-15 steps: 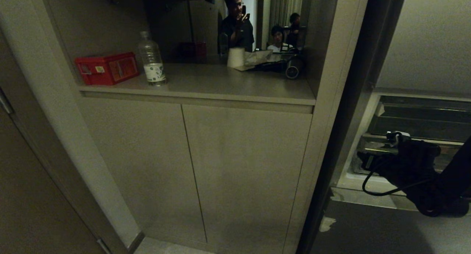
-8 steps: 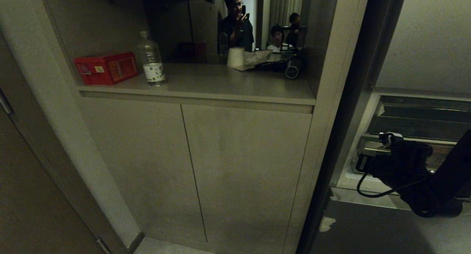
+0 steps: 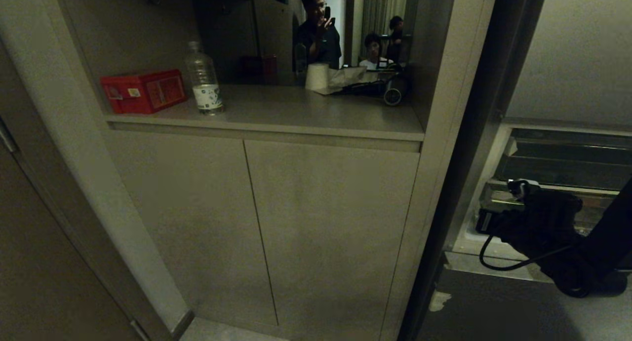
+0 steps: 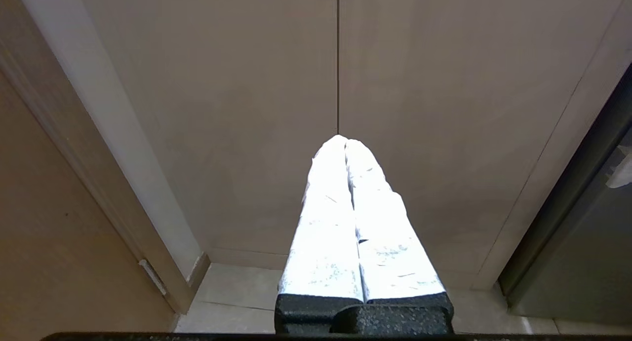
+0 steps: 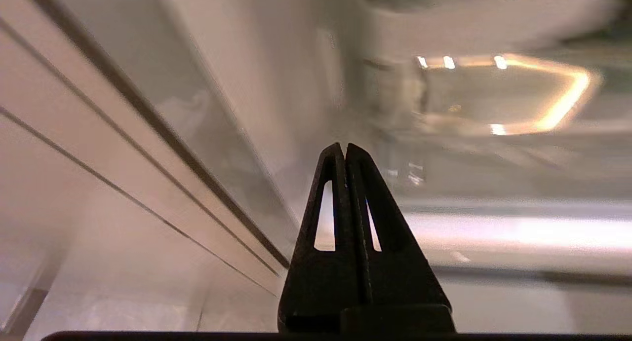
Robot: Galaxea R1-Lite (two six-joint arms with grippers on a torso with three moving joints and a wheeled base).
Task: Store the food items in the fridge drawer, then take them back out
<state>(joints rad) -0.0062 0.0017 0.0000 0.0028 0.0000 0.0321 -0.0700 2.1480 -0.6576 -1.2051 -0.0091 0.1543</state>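
Fridge drawer (image 3: 563, 170) — right gripper (image 5: 344, 151) pinched empty

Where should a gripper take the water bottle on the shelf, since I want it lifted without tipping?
Grip the water bottle around its body just above the label, coming level from the open front of the shelf. It stands upright and round. The red box stands on its left, so the front is probably the freest approach.

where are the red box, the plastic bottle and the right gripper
red box (image 3: 144, 91), head view, front face
plastic bottle (image 3: 203, 79), head view, middle of its body
right gripper (image 5: 345, 151), right wrist view, the shut fingertips
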